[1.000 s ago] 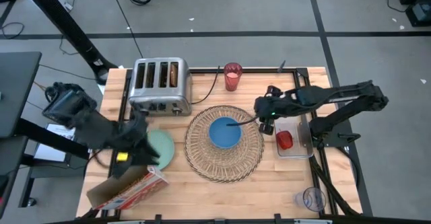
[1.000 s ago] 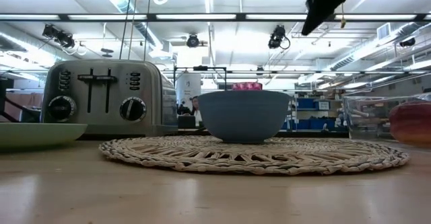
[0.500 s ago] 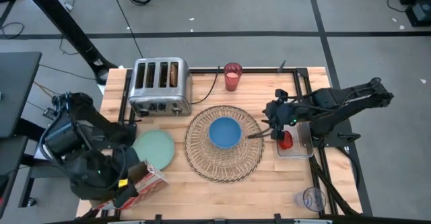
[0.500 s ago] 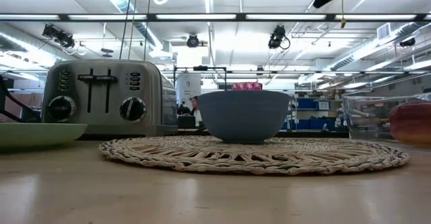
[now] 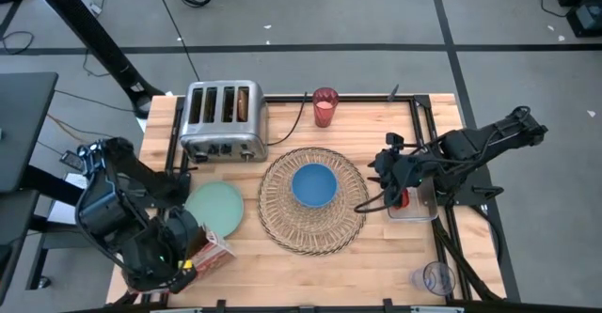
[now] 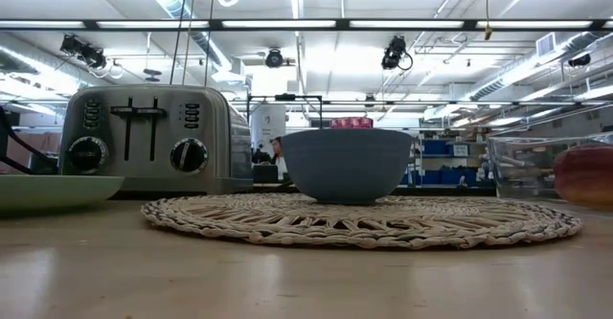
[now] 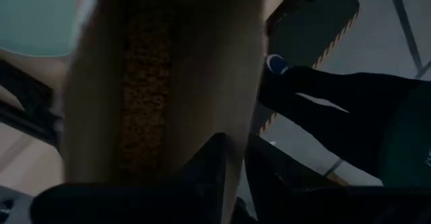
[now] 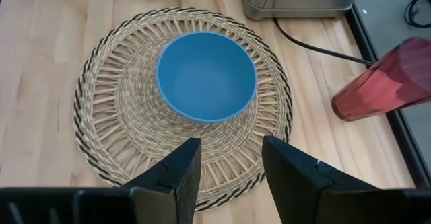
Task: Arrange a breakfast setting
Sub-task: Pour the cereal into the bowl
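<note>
1. From my remote seat I had the woven placemat (image 5: 313,201) in the middle of the table (image 5: 282,266), and the blue bowl (image 5: 313,185) sat on it, a little toward the toaster side of its centre
2. My right gripper (image 5: 384,183) hung above the placemat's right edge, just beside the clear tray (image 5: 420,210); in its own wrist view the two dark fingers (image 8: 176,170) stood apart with bare wicker showing between them, and nothing was clamped there
3. A thin dark rod angled down from that gripper over the mat's right rim in the high view; I could not tell what it was
4. The small red fruit (image 5: 403,196) lay in the tray, partly hidden under the right arm
5. The translucent red cup (image 5: 324,107) stood at the far edge of the table, well apart from the mat
6. The silver toaster (image 5: 223,120) sat at the far left, with something brown showing in its rightmost slot
7. The pale green plate (image 5: 215,207) lay on the wood just left of the mat, near it but apart
8. My left gripper (image 5: 179,255) was high above the near left corner, pressed against a cardboard box (image 5: 209,254); the box filled its wrist view, and I could not tell how those fingers stood
</note>
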`<action>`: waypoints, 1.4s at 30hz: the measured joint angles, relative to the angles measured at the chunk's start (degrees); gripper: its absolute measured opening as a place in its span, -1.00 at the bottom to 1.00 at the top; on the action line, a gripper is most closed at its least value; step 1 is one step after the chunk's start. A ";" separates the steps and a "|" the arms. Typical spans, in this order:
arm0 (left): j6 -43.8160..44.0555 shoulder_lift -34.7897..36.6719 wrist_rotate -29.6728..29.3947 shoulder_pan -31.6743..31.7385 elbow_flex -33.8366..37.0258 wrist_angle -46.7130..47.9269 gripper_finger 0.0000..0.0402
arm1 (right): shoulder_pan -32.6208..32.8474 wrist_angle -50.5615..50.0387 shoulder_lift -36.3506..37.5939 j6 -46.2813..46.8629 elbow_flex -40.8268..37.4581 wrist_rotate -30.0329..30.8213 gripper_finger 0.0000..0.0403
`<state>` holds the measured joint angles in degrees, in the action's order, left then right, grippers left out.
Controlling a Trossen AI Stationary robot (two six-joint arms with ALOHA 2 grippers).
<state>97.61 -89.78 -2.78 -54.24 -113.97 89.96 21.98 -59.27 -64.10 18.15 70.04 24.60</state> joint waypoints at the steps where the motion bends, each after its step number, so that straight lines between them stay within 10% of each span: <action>1: -0.52 -0.18 0.01 0.00 0.00 0.03 -0.70 | -0.08 -0.02 0.00 -0.13 0.00 0.21 -0.18; 42: -42.45 -1.04 -0.57 14.45 0.00 -3.11 -0.99 | -2.73 0.66 0.90 -4.22 -0.04 5.32 -0.18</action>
<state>55.16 -90.83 -3.35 -39.78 -113.97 86.85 19.25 -58.61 -63.20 13.93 70.00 29.92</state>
